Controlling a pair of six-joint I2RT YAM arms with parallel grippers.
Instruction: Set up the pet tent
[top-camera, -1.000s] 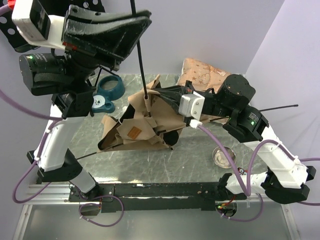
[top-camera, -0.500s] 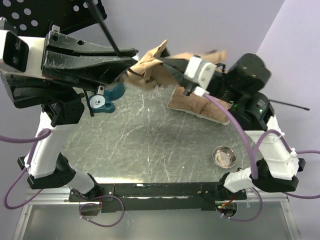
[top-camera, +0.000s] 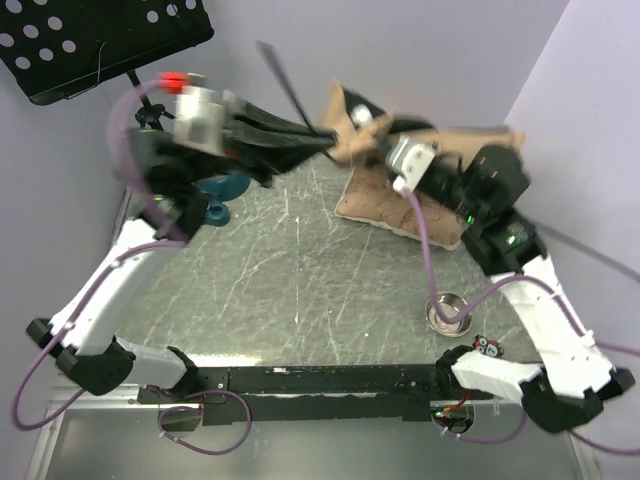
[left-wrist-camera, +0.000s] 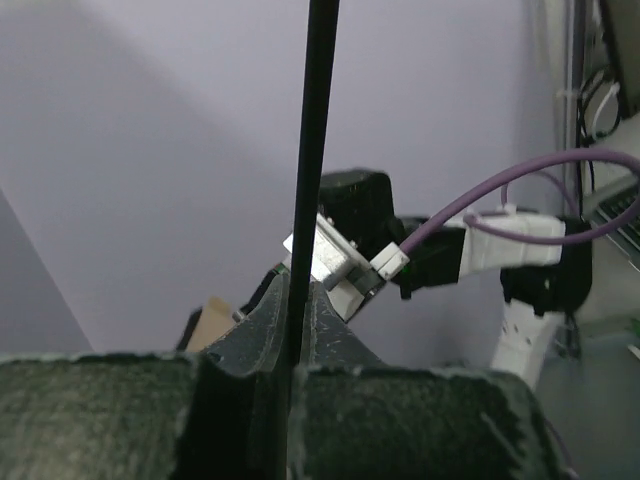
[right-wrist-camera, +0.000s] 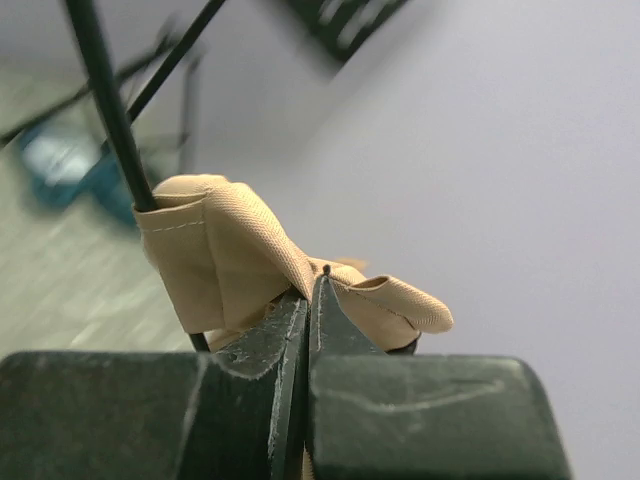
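Already held by the right tool a second ago, the tent (top-camera: 340, 145) now hangs bunched in the air over the far edge, between the two arms. Both arms are moving over the back half of the worktop, and the top view shows them blurred.

The left tool (top-camera: 312, 133) is pinched tight on a thin black pole (top-camera: 285, 85) – its wrist view shows the pole (left-wrist-camera: 318, 150) running straight up out of the closed jaws (left-wrist-camera: 295, 335). The right tool (top-camera: 362, 135) is clamped on a fold of tan tent fabric (right-wrist-camera: 250, 260), which bulges out above its jaws (right-wrist-camera: 310, 300); a pole (right-wrist-camera: 105, 100) enters the sewn edge of that fold.

Beneath the right arm a cushion (top-camera: 385, 205) lies on the worktop. A blue bowl (top-camera: 222, 188) sits at the far left, and a small metal dish (top-camera: 447, 312) stands near the right edge – well apart from the tent.
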